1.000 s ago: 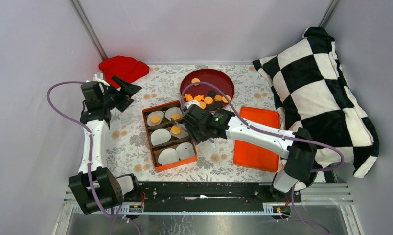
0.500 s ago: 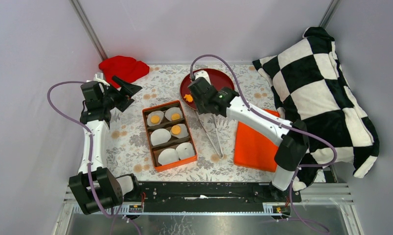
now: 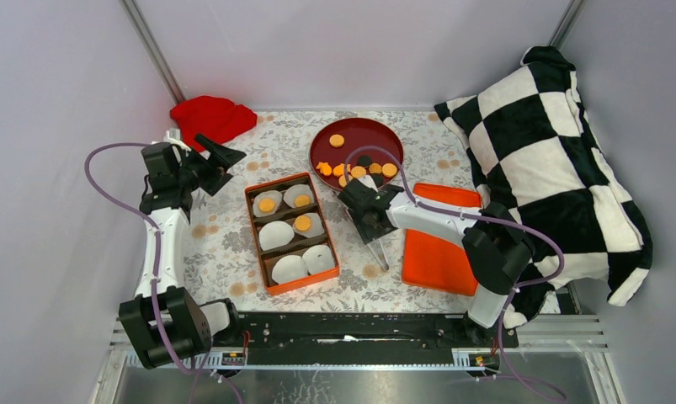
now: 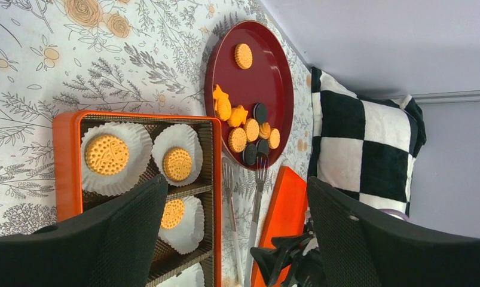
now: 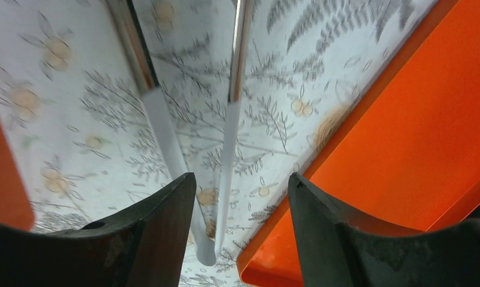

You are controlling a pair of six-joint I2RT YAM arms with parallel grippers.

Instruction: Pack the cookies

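Observation:
Several cookies (image 3: 357,171), orange and a few black, lie on the dark red plate (image 3: 368,139) at the back. Three orange cookies (image 3: 268,204) sit in white paper cups in the orange box (image 3: 252,220). Metal tongs (image 3: 369,240) with white handles lie flat on the tablecloth between the box and the orange lid. My right gripper (image 3: 361,208) hovers just over them. In the right wrist view its jaws (image 5: 240,177) stand open astride the tongs (image 5: 162,125), gripping nothing. My left gripper (image 3: 220,158) hangs open and empty left of the box, well above the table, facing the plate (image 4: 267,78).
An orange lid (image 3: 439,244) lies flat right of the tongs, its edge close to my right finger (image 5: 339,239). A red cloth (image 3: 212,116) sits at the back left. A black-and-white checked pillow (image 3: 553,151) fills the right side.
My right arm went from over the box to the plate, then came back down over the tongs on the cloth. Its jaws have widened. The left arm has not moved.

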